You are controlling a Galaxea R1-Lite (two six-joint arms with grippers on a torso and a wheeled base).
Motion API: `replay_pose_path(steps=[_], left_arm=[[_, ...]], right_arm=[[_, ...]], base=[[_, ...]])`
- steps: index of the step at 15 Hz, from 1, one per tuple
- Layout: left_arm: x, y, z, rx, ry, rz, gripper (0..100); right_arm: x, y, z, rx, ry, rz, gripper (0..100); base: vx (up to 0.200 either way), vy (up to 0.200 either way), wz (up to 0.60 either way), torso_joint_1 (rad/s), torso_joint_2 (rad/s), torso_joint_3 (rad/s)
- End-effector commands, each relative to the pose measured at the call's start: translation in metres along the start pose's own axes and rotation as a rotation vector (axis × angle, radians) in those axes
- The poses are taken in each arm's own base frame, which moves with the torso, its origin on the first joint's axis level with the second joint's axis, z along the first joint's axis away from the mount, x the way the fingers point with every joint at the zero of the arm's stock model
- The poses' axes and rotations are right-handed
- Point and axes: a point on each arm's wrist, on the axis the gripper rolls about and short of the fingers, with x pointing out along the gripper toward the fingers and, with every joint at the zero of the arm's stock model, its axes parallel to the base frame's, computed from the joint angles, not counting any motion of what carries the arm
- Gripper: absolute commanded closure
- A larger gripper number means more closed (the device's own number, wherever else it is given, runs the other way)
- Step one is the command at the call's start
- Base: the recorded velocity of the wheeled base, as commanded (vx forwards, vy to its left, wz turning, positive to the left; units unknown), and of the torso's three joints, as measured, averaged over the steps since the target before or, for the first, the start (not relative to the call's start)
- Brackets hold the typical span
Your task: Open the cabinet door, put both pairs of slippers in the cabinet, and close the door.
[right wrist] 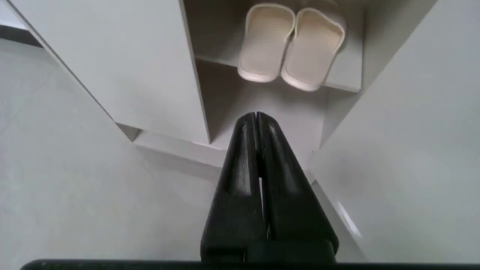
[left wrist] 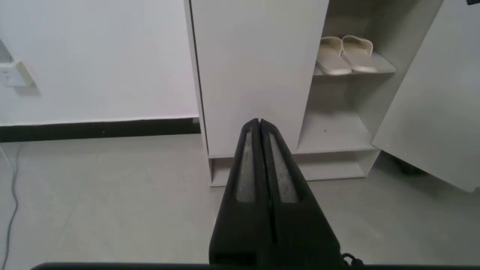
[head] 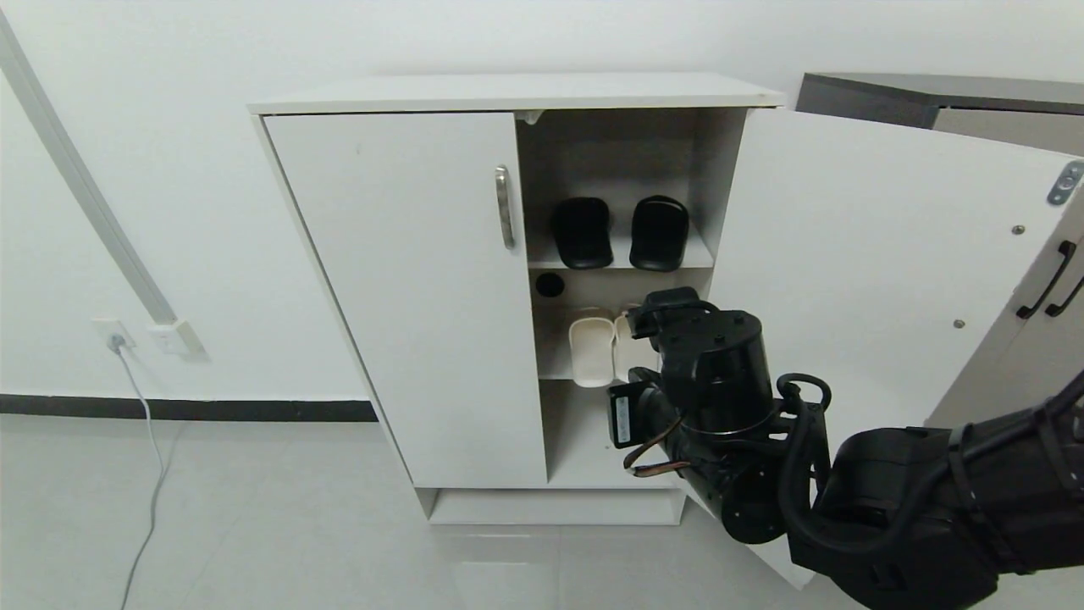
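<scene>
Closest to me is the right arm [head: 889, 500], low in front of the open right door [head: 864, 280], its jaws pressed together on nothing and its tip just before the middle shelf. The left jaws are also pressed together and empty, held farther back and pointing at the foot of the cabinet [head: 508, 89]. Both pairs look stowed: the black slippers [head: 583, 233] sit side by side on the upper shelf and the white slippers [head: 591, 352] on the shelf below, toes inward, heels a little past the front edge. That leaves only the closing, I'd say. To do it well, the arm should first back out of the opening, since it lies in the door's swing. It should then come round the free edge to the outer face and push near that edge, following the arc about the hinge until the door sits flush beside the closed left door [head: 406, 296] with its metal handle [head: 504, 207]. A push near the hinge would be weak and might rock the cabinet. It stands on a pale glossy floor [head: 254, 525] against a white wall [head: 127, 127] with a black skirting [head: 169, 409], a socket [head: 114, 337] with a trailing cable [head: 152, 474], and a grey cabinet [head: 940, 93] off to the right.
</scene>
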Motion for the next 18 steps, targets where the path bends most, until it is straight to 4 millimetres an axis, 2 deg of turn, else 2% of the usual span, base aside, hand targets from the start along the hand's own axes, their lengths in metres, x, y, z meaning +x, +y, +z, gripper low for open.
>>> replay_pose_path(steps=[1,8,18], left_arm=[[0.0001,0.0000,-0.0002,0.000,0.003,0.001,100],[0.0000,0.0000,-0.0003,0.000,0.002,0.001,100],[0.0000,-0.0001,-0.0003,0.001,0.002,-0.001,100]], right_arm=[[0.0003,0.0001,-0.0007,-0.002,0.002,-0.001,100],[0.0016,0.0005,-0.0031,-0.006,0.007,-0.006,100],[0.0035,-0.0038,-0.0039,-0.003,0.011,-0.019,100]], base=[[0.000,0.000,0.00,-0.007,-0.12,-0.325],[0.000,0.000,0.00,0.059,-0.46,-0.364],[0.000,0.000,0.00,0.148,-0.48,-0.331]])
